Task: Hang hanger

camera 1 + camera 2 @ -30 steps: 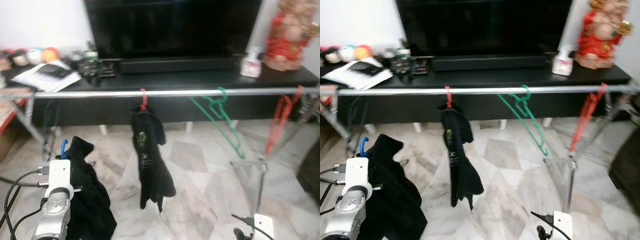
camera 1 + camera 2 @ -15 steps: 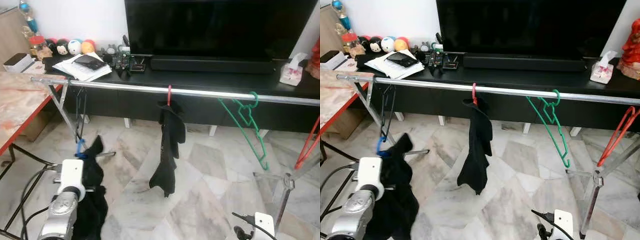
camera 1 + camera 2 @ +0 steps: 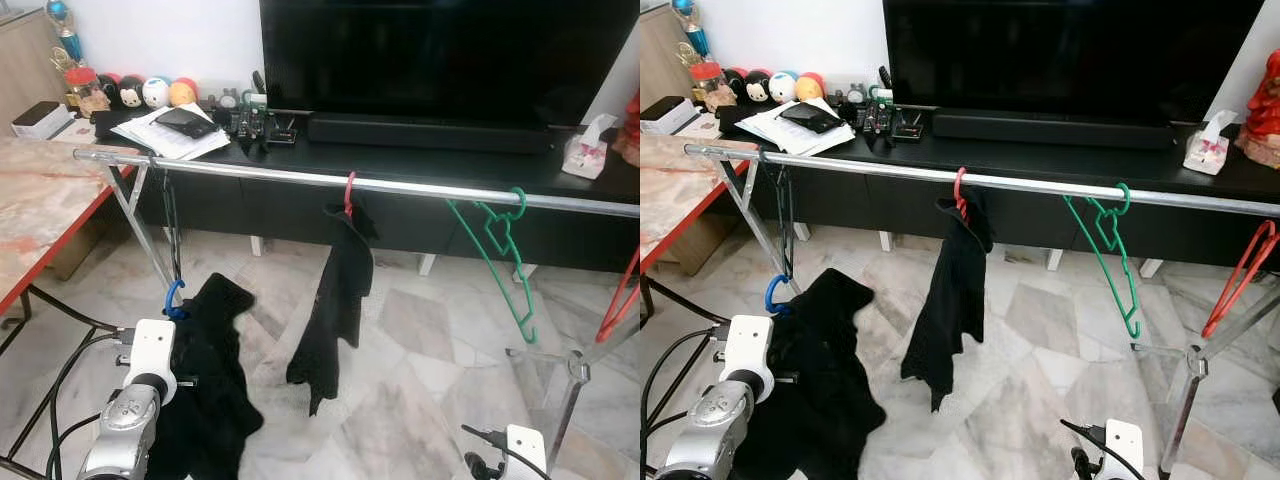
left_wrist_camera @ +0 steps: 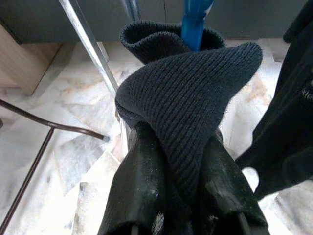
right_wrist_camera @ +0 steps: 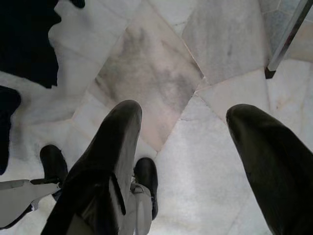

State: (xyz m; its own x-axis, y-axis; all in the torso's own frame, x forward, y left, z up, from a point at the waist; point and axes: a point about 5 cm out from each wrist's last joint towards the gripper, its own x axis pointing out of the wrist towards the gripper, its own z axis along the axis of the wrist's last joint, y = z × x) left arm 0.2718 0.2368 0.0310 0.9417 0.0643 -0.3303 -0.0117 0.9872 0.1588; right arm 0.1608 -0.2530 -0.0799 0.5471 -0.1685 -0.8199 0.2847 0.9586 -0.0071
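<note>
My left gripper (image 4: pixel 178 142) is shut on a black knitted garment (image 3: pixel 215 380) that hangs on a blue hanger; its blue hook (image 3: pixel 175 298) sticks up above the cloth. It is held low at the left, below and in front of the silver rail (image 3: pixel 420 188). On the rail hang a red hanger (image 3: pixel 347 190) with a black garment (image 3: pixel 335 310), a bare green hanger (image 3: pixel 497 250) and a red hanger (image 3: pixel 620 300) at the right edge. My right gripper (image 5: pixel 185 113) is open over the marble floor, holding nothing.
A slanted rack leg (image 3: pixel 140 225) stands right behind the blue hook. A marble table with a red edge (image 3: pixel 40 200) is at the left. Behind the rail is a black TV stand (image 3: pixel 420 160) with a TV, papers and toys. Cables (image 3: pixel 60 370) run by my left arm.
The camera has swung left and the blur has cleared. The black garment on the rail has swung. My left gripper still holds its garment, now a little further right.
</note>
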